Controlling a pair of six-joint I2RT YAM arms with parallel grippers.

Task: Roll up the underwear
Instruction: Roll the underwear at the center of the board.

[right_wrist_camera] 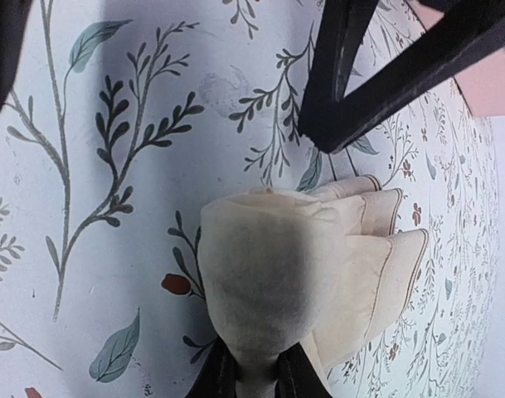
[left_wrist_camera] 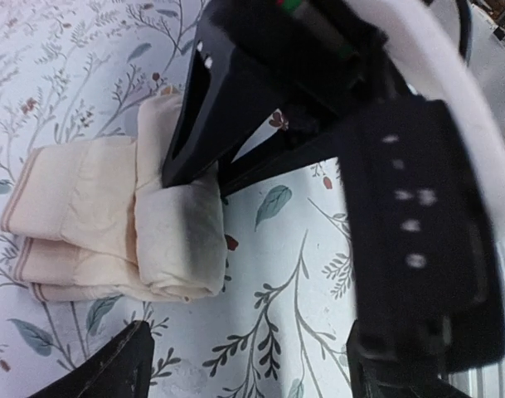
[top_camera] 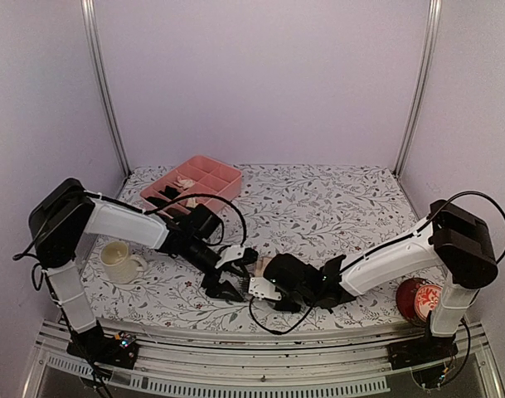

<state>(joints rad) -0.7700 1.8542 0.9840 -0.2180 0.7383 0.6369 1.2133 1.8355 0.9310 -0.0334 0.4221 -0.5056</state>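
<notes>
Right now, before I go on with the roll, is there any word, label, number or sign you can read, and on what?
No text can be read in any view.
Red container: white pattern, too small to read.
Black housing: white marks, blurred, unreadable.
Peach-beige underwear: no label or print shows.

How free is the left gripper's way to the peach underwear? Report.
Probably yes: the left gripper hangs open right beside the peach underwear, only bare tablecloth between. The right gripper, shut on the rolled end, crowds just that side.
</notes>
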